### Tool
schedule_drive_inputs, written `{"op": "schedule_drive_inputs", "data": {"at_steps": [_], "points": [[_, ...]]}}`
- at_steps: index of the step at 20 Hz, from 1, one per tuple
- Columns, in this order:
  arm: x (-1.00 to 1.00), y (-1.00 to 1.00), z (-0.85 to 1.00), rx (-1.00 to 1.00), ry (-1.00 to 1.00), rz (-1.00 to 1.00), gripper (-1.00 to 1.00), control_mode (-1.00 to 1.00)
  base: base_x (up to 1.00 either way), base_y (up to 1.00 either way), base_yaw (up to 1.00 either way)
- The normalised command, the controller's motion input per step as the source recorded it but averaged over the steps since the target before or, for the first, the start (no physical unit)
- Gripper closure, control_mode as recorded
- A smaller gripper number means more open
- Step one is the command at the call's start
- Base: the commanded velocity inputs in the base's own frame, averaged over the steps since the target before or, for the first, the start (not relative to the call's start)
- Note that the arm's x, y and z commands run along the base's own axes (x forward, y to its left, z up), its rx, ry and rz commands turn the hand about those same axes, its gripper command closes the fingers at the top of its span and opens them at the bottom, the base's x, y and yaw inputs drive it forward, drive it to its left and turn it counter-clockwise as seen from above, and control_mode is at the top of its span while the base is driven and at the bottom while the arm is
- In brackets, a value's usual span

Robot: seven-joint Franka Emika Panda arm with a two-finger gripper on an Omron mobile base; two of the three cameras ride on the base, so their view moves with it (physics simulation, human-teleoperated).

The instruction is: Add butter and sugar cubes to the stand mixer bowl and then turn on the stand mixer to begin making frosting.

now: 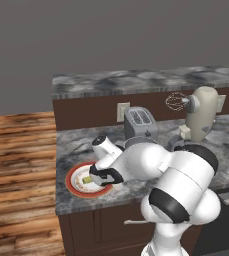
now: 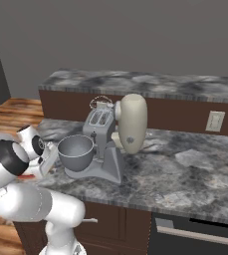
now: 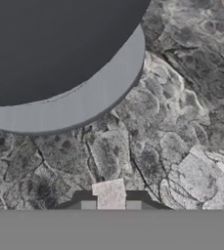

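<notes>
The butter (image 1: 87,179) is a small yellow-green stick lying on the red-rimmed plate (image 1: 76,189) at the counter's left end. My gripper (image 1: 105,175) hovers at the plate's right edge, between the plate and the mixer. In the hand view the gripper (image 3: 110,205) is shut on a pale sugar cube (image 3: 109,194) held between its fingertips (image 3: 88,205). The stand mixer bowl (image 2: 75,151), deep and grey, sits on the mixer's base just right of my hand (image 2: 47,160); its round grey rim (image 3: 108,93) curves across the hand view's upper left. The stand mixer (image 2: 132,124) has its cream head tilted up, with the whisk (image 1: 176,100) raised.
A silver two-slot toaster (image 1: 140,122) stands behind the plate and the mixer, against the back wall. The marbled counter (image 3: 172,146) stretches bare to the right of the mixer (image 2: 195,169). A wall socket (image 2: 215,121) is on the backsplash. The wooden floor (image 1: 16,165) lies left of the counter.
</notes>
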Motion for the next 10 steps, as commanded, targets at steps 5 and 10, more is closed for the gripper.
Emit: {"op": "schedule_drive_inputs", "data": {"at_steps": [5,10], "points": [[-0.09,-0.05,0.00,0.00,0.01,0.00,1.00,-1.00,0.00,0.00,0.00],[-0.68,0.07,0.68,0.00,-0.11,0.00,1.00,-1.00,0.00,0.00,0.00]]}}
